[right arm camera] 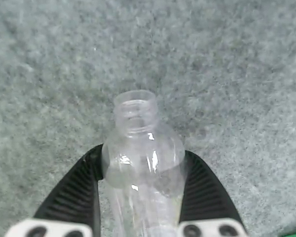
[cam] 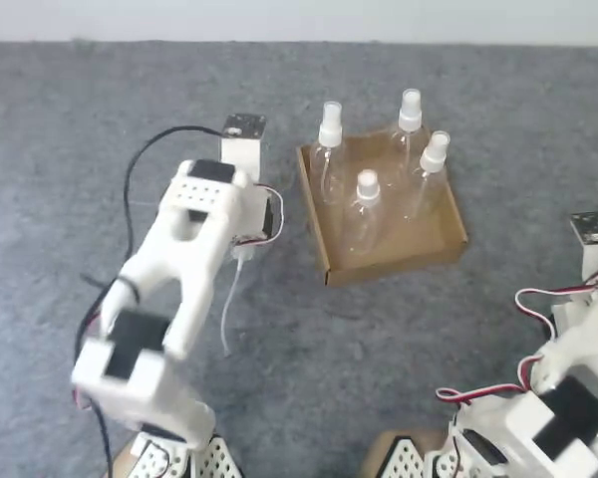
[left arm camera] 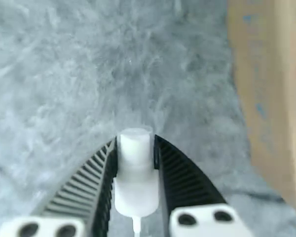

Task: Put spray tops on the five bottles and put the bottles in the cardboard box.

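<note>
Your right gripper [right arm camera: 143, 154] clamps the likely light, crushable bottle [right arm camera: 138, 123] at its shoulder; left gripper [left arm camera: 134, 143] pinches the stiff spray top [left arm camera: 134, 187].

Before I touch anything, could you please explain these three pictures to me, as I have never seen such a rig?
These are two small robot arms, the left arm and the right arm, at a table covered in grey carpet. One picture looks down from a fixed camera above; the other two come from a camera on each arm's wrist. On the carpet stands a cardboard box holding four bottles with spray tops on. The left fingers are shut on a loose spray top. The right fingers are shut on an open bottle without a top.
</note>
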You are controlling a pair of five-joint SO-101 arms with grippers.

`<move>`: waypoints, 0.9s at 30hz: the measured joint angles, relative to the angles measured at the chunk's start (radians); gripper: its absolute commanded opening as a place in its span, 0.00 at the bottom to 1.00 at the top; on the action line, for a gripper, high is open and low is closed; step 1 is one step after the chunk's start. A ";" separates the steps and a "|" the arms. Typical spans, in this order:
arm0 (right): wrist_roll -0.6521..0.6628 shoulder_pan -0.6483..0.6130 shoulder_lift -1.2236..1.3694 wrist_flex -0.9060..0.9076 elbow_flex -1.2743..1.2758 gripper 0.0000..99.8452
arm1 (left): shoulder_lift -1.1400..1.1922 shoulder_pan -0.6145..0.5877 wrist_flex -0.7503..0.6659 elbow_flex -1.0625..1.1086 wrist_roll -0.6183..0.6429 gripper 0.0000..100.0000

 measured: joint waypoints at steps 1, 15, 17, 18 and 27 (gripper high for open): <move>0.000 0.000 0.000 0.000 0.000 0.07 | -0.052 0.000 0.000 0.029 -0.006 0.03; 0.058 0.000 0.002 0.075 -0.015 0.23 | -0.497 0.000 -0.218 0.520 -0.089 0.03; 0.064 0.000 0.002 0.110 -0.051 0.23 | -0.502 0.000 -0.233 0.542 -0.104 0.03; 0.068 0.000 0.002 0.129 -0.069 0.23 | -0.503 0.000 -0.238 0.545 -0.112 0.03; 0.276 0.000 0.002 0.232 -0.124 0.23 | -0.505 0.000 -0.247 0.549 -0.127 0.03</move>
